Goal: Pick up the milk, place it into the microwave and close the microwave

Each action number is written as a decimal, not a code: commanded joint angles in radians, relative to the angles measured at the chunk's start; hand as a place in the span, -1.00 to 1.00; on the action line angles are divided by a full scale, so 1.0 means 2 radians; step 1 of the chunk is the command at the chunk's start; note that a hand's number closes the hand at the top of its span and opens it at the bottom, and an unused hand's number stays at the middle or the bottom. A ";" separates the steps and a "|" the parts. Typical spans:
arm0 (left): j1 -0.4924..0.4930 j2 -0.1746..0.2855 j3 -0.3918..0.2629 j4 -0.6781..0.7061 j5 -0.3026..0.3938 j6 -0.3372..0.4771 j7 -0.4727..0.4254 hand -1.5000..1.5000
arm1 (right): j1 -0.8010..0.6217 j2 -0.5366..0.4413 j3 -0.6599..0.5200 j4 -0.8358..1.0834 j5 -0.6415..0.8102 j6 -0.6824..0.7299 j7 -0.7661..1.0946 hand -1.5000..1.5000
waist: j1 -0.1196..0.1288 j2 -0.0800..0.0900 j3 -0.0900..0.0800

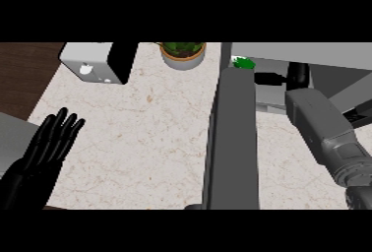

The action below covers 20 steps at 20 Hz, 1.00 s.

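The right hand (297, 74) is deep inside the microwave (312, 49), a dark shape partly behind its own forearm. I can't make out what it holds, if anything. The microwave itself runs off the top and right edges. A green thing (243, 62) just inside its left wall is too small to name. The open door (232, 138) is cut off at the bottom. At the counter's (145, 123) far edge, the plant (181, 48) and a grey box (91, 59) lose their tops.

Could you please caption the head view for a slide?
Black right hand reaches past open dark grey microwave door; left hand rests open.
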 commanded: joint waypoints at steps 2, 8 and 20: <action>-0.001 -0.005 -0.019 -0.006 -0.010 0.012 0.005 -1.00 | 0.010 0.001 -0.006 -0.004 -0.005 0.029 -0.016 -1.00 | -0.006 -0.003 0.000; 0.005 -0.005 -0.023 0.000 -0.017 0.012 -0.003 -1.00 | 0.026 0.004 -0.017 -0.003 -0.015 0.042 -0.026 -1.00 | -0.015 -0.009 -0.001; -0.015 0.004 -0.046 0.067 -0.026 -0.002 -0.021 -1.00 | 0.104 0.033 -0.033 -0.016 -0.033 0.150 -0.108 -1.00 | -0.045 -0.020 -0.002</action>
